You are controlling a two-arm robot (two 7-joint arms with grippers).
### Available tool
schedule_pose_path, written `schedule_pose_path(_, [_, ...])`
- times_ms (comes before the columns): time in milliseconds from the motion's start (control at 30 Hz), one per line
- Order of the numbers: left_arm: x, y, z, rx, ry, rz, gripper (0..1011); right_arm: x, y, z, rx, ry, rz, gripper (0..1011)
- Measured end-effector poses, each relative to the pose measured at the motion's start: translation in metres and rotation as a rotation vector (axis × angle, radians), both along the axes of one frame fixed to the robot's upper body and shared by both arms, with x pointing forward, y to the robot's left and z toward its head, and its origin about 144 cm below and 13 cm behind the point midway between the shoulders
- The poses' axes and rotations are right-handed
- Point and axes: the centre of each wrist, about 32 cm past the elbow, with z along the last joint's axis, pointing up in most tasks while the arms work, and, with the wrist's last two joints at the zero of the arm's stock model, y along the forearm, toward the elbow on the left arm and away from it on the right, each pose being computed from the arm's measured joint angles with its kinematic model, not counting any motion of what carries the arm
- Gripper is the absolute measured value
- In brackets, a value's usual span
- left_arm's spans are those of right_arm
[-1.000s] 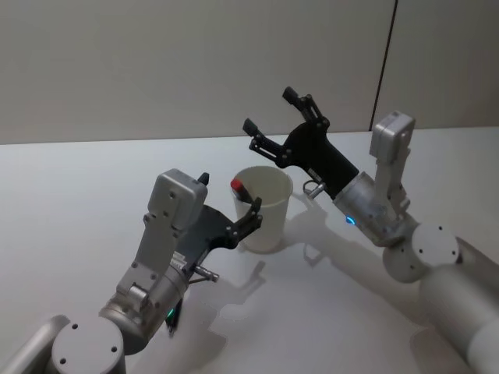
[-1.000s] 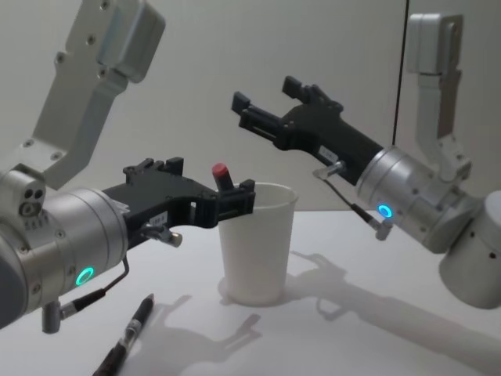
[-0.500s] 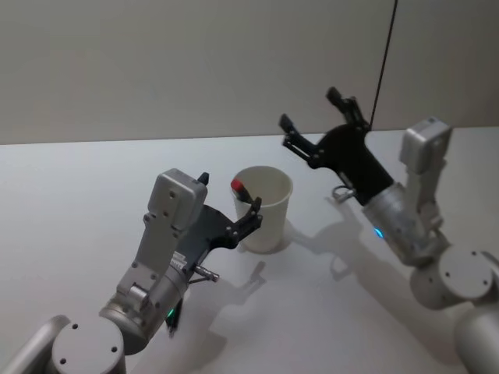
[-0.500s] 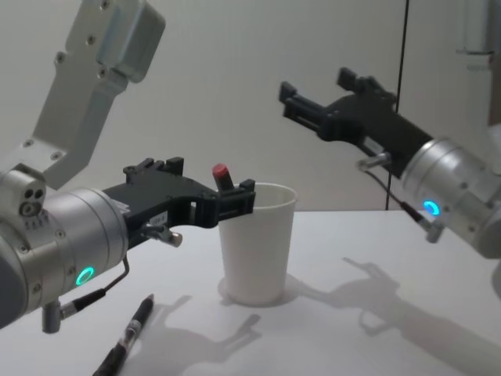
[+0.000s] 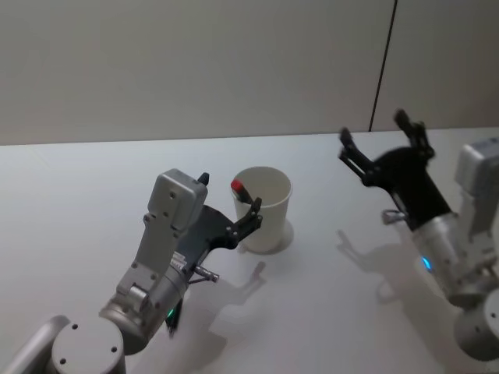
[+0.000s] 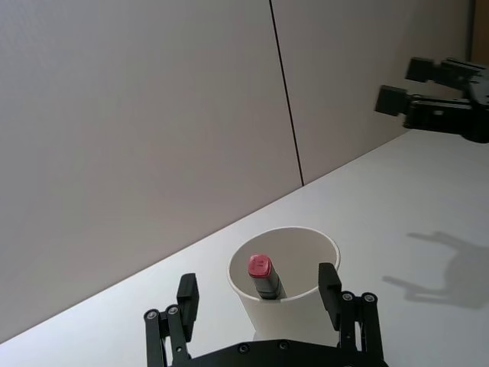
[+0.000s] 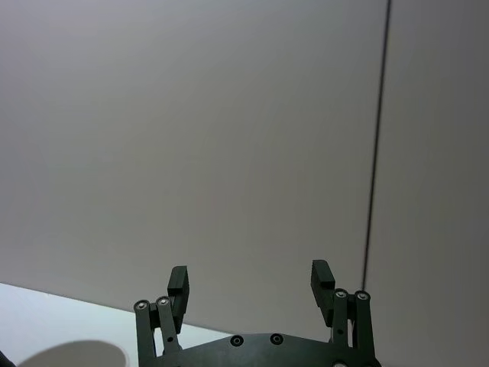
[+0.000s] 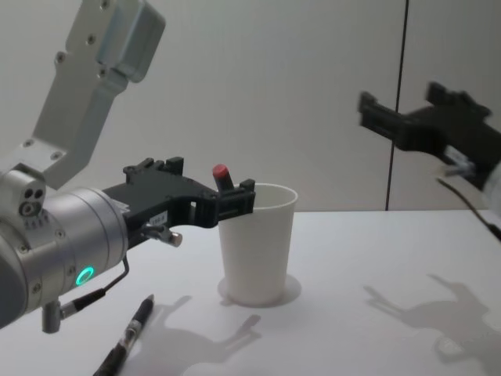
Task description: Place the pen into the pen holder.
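Two end effectors are over the white counter, and only the left one is close to the task's things. The pen holder stands upright near the middle of the counter, and the pen is inside it — its red cap rises a little above the rolled rim, on the side of the cup toward the robot's left. The left end effector is held about level at the height of the rim, with its fingers spread apart. In the left wrist view one finger is on each side of the cup, and the pen's cap is seen between them. Whether a finger touches the paper I cannot tell; it grips nothing. The right end effector is raised in the air on the right, well apart from the pen holder. Its fingers are also spread wide with nothing between them, and its wrist view looks at the plain wall. One more pen, a black pen, lies flat on the counter under the left arm, on the robot's side of the cup — apart from it.
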Motion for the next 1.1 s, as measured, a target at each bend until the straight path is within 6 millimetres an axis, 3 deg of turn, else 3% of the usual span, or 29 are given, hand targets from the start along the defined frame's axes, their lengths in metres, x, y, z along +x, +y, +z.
schedule_pose_path(567, [0.0, 0.0, 0.0, 0.0, 0.0, 0.0, 1000, -0.061, -0.021, -0.006, 0.055, 0.163, -0.134, 1002])
schedule_pose_path(1100, [0.0, 0.0, 0.0, 0.0, 0.0, 0.0, 1000, -0.081, -0.025, -0.006, 0.068, 0.22, -0.156, 1002])
